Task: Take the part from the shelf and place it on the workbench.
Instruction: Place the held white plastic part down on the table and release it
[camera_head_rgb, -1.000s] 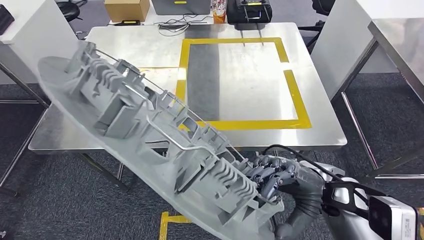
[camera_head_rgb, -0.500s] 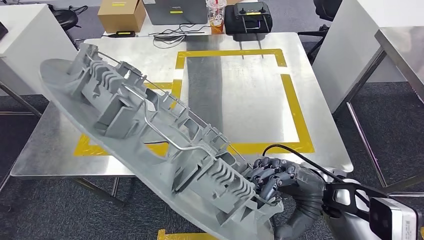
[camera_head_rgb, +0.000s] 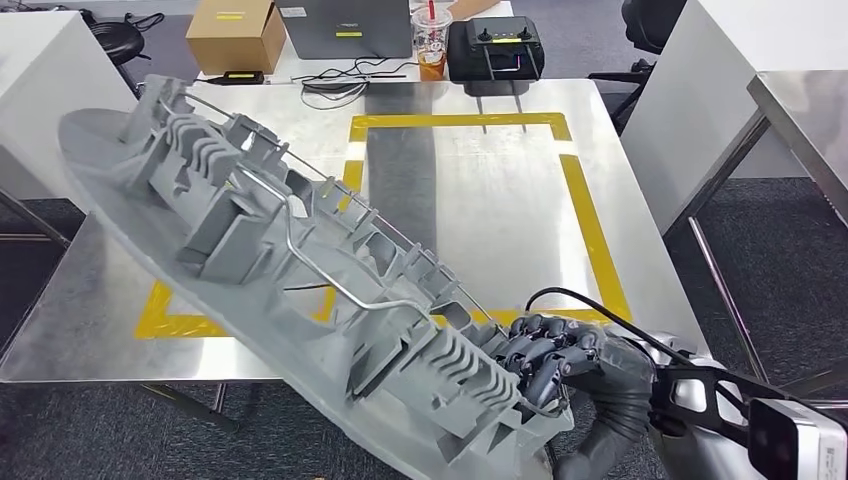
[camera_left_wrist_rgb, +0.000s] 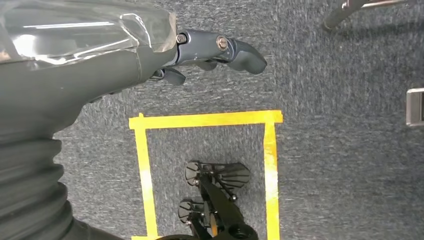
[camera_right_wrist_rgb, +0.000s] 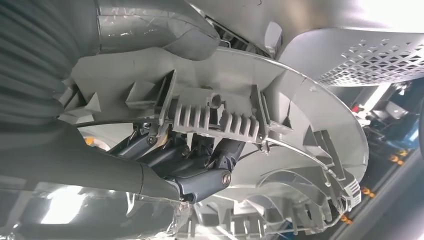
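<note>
We've got the round grey plastic wheel cover slanting over the steel workbench (camera_head_rgb: 470, 200), box (camera_head_rgb: 236, 35), laptop (camera_head_rgb: 345, 28) and cup (camera_head_rgb: 431, 40) behind.

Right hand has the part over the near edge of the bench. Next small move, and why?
Probably carry it forward and start lowering. The right hand grips the grey part at its near side, tilted, with that side hanging off the workbench edge. The yellow-taped area ahead looks free. The left hand holds nothing.

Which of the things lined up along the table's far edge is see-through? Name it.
The drink cup with the red straw, standing between the laptop and the black controller. The cardboard box and those two are opaque.
</note>
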